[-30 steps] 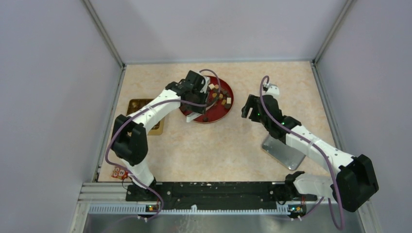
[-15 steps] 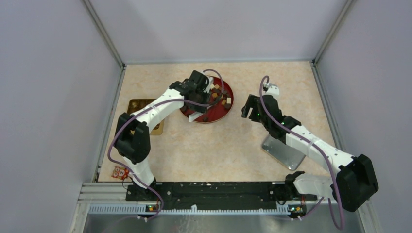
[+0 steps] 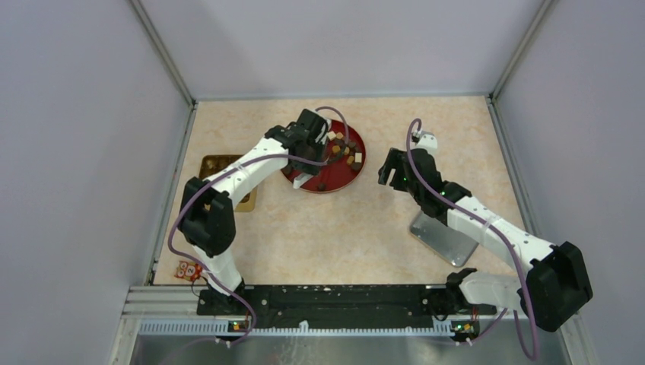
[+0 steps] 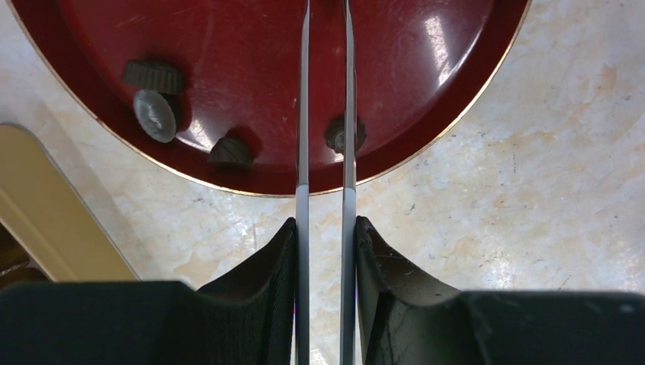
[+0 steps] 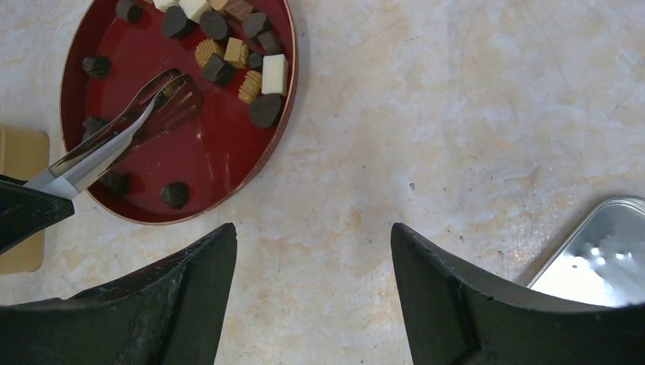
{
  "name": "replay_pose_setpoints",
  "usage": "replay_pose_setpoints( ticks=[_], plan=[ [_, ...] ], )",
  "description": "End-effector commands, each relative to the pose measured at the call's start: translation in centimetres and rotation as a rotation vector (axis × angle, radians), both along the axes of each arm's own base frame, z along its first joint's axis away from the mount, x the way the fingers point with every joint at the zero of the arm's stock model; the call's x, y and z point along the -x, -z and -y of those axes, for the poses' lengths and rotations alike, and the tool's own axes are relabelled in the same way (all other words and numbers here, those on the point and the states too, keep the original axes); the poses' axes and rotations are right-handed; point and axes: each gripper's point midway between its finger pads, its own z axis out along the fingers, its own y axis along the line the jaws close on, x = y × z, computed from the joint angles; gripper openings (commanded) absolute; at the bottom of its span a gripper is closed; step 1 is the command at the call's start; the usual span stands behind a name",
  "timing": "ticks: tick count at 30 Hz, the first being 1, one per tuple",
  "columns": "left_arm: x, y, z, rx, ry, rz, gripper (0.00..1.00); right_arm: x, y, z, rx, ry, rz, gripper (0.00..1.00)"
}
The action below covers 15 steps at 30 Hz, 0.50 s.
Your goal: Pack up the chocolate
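Your left pincer (image 4: 325, 225) is pressed together on a pair of metal tongs (image 5: 125, 129): in its wrist view the two thin blades run straight up between the black fingers, close together with a narrow gap. The tongs reach out over the red plate (image 5: 220, 156), and their scalloped tips sit low over the plate's middle. You cannot tell from here whether the tips pinch a piece.

The chocolate (image 5: 236, 52) lies on that plate. Most pieces are bunched at the far rim: dark brown, caramel-tan and a cream-white cube (image 5: 274, 74) touching one another. A few dark pieces lie apart on the near half, one (image 4: 344, 135) just beside the right blade of the tongs.

Your right pincer (image 5: 312, 236) is spread wide with nothing between its fingers. It hangs above the bare table (image 3: 342, 236), to the right of the plate and apart from it.

A gold tin (image 3: 211, 163) sits left of the plate, partly under your left arm. A silver tray (image 3: 441, 239) lies on the table under your right arm
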Motion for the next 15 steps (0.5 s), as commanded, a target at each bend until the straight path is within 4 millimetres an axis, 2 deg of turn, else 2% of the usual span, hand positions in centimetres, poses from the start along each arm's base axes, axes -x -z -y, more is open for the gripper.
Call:
replay_pose_setpoints(
  ticks=[1,8,15],
  plan=[
    [-0.7,-4.3,-0.5,0.015,-0.031,0.108,0.24,-0.5,-0.9,0.3,-0.009,0.016,0.029,0.73],
    [0.1,-5.1,-3.0,-0.050,-0.088,0.135,0.25,-0.5,-0.9,0.3,-0.012,0.016,0.028,0.73],
    [0.5,-6.9,-7.0,-0.077,-0.182,0.172,0.26,-0.6,-0.7,0.0,-0.013,0.004,0.022,0.73]
  ],
)
